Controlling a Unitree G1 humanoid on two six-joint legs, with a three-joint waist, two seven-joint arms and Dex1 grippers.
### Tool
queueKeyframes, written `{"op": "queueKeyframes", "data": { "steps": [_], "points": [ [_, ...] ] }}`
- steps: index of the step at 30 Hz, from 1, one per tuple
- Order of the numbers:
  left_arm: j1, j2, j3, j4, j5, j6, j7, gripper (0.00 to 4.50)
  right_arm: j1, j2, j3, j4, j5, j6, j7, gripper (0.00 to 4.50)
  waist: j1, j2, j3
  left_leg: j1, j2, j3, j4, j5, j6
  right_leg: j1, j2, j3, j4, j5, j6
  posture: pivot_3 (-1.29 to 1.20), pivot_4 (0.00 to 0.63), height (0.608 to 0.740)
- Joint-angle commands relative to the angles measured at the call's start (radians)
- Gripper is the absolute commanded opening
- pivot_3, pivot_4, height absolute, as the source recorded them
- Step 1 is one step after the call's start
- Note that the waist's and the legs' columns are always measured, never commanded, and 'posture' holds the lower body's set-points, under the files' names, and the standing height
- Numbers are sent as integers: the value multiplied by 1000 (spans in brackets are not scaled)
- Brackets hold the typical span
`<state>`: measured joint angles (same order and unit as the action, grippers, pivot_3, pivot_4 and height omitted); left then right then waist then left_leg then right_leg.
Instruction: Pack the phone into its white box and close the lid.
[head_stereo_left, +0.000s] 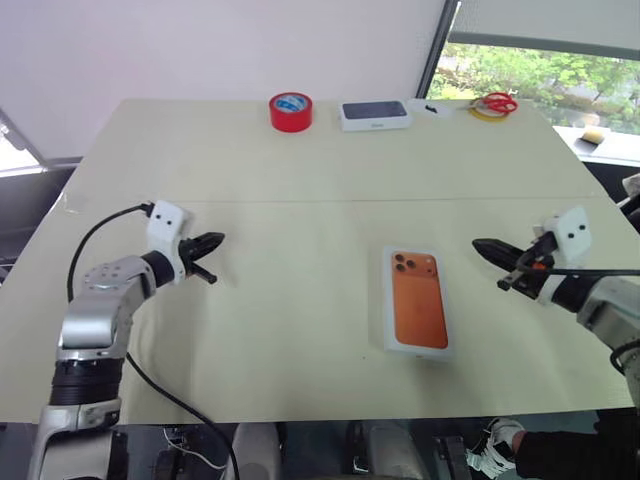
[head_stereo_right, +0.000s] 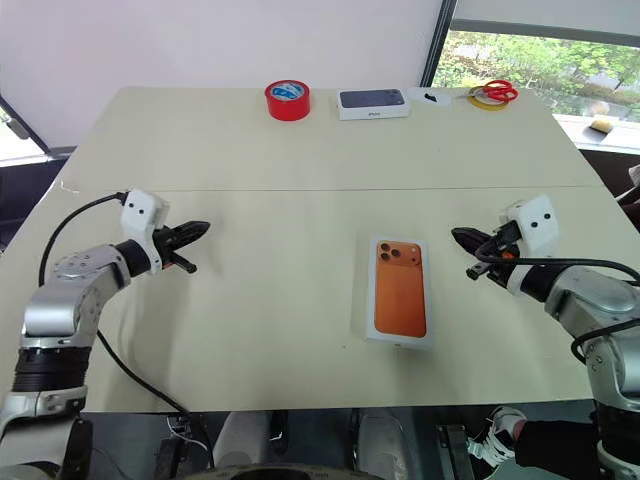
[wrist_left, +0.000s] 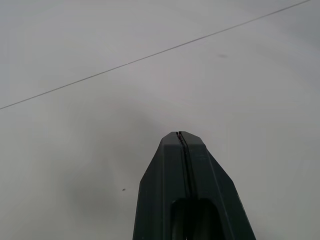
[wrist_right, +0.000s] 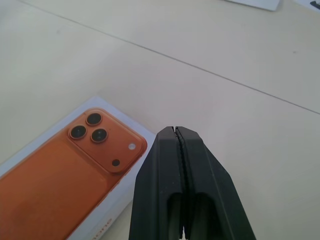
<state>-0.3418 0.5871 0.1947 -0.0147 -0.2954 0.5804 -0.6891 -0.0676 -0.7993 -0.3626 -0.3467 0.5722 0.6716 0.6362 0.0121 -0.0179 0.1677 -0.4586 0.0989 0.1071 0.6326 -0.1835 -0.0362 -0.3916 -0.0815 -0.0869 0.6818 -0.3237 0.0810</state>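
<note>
Between the two arms, near the table's (head_stereo_left: 300, 150) front edge, the white box sits with the lid (head_stereo_left: 417, 301) on, its printed orange phone facing up. Packing looks finished. Left gripper (head_stereo_left: 208, 244) and right gripper (head_stereo_left: 486, 247) hover well apart from it, fingers pressed together, empty; next comes only withdrawal.

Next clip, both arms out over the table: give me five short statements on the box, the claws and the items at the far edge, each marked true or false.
1. The lid with the orange phone print sits closed on the white box. True.
2. The left claw is shut and holds nothing. True.
3. The right claw grips the lid. False: it is shut, empty and apart from the box.
4. The red tape roll lies on the lid. False: it sits at the table's far edge, beside the small navy-topped box.
5. Red-handled scissors lie near the far right corner. True.
</note>
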Motion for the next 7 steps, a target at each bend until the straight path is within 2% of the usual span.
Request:
{"op": "queueKeyframes", "data": {
  "steps": [1,7],
  "points": [
    [1,30,47,-39,-26,-9,4,0,-27,11,-15,-13,9,-21,5,39,0,0,0,0,0,0,0,0,0,0,0,0,0,0,0,0,150,730],
    [-8,46,46,-26,-29,-11,14,0,-28,18,-12,0,-1,-35,20,39,1,0,0,0,0,0,0,0,0,0,0,0,0,0,0,0,150,730]
  ]
}}
